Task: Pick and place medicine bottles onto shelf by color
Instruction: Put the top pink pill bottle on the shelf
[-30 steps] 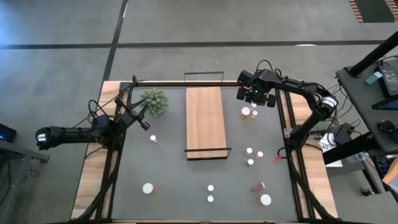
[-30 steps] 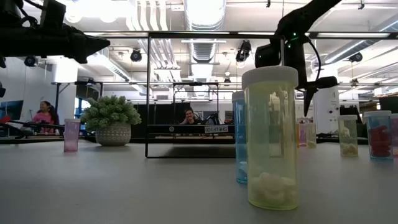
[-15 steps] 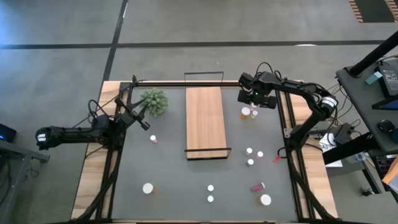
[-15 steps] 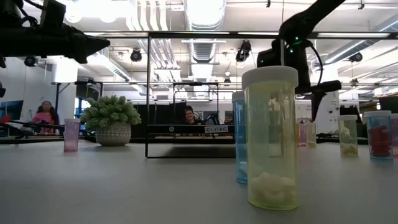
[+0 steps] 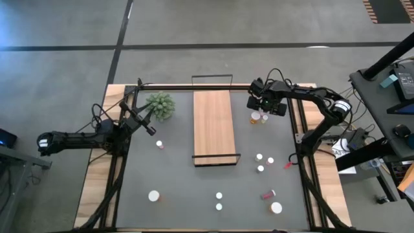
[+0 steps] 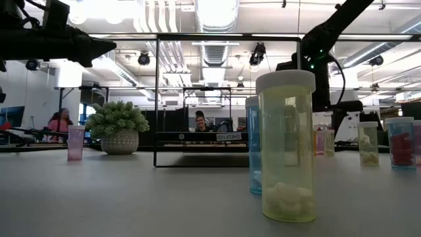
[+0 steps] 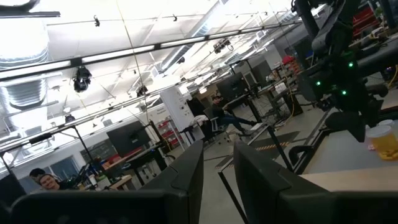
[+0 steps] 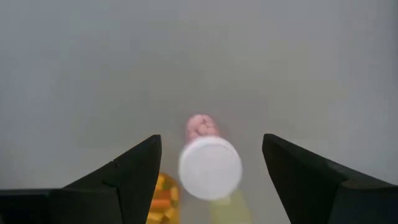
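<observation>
Right wrist view alone shows right tool [image 8: 210, 180] spread over a white-capped bottle [image 8: 210, 168]

White-capped medicine bottles [image 5: 260, 159] are standing scattered on the table. The light-wood shelf [image 5: 213, 126] is lying flat at centre, bare.

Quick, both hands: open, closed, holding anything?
Left hand: open, empty, beside the plant.
Right hand: open, empty, above a white-capped bottle.

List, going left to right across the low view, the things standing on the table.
Pink bottle → spiky green plant in a textured pot → black wire shelf frame → tall yellowish white-capped bottle → small yellowish bottle → red-filled bottle.
</observation>
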Robot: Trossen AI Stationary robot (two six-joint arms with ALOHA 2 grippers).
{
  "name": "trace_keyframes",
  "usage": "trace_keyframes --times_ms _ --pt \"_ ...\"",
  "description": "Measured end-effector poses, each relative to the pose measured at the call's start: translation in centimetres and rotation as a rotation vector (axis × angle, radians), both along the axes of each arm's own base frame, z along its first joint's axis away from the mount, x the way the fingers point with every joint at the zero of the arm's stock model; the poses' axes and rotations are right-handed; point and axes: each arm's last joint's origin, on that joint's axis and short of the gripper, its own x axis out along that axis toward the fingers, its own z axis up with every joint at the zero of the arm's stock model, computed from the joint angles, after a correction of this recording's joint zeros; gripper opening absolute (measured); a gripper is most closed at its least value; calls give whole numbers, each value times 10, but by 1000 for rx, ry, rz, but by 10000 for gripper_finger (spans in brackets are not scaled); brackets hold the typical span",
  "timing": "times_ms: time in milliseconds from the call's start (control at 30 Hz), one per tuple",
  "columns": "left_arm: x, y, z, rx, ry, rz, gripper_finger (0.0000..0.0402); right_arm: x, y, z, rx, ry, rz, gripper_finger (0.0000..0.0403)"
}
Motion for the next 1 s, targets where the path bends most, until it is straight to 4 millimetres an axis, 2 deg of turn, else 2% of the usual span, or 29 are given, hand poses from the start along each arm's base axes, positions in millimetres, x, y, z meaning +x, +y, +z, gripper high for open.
trace_keyframes --times_ms 600,1000 --pt "0 0 0 0 0 0 72 3 -2 -1 -26 -27 35 199" --pt "0 0 0 0 0 0 72 4 -2 -1 -6 -56 42 118"
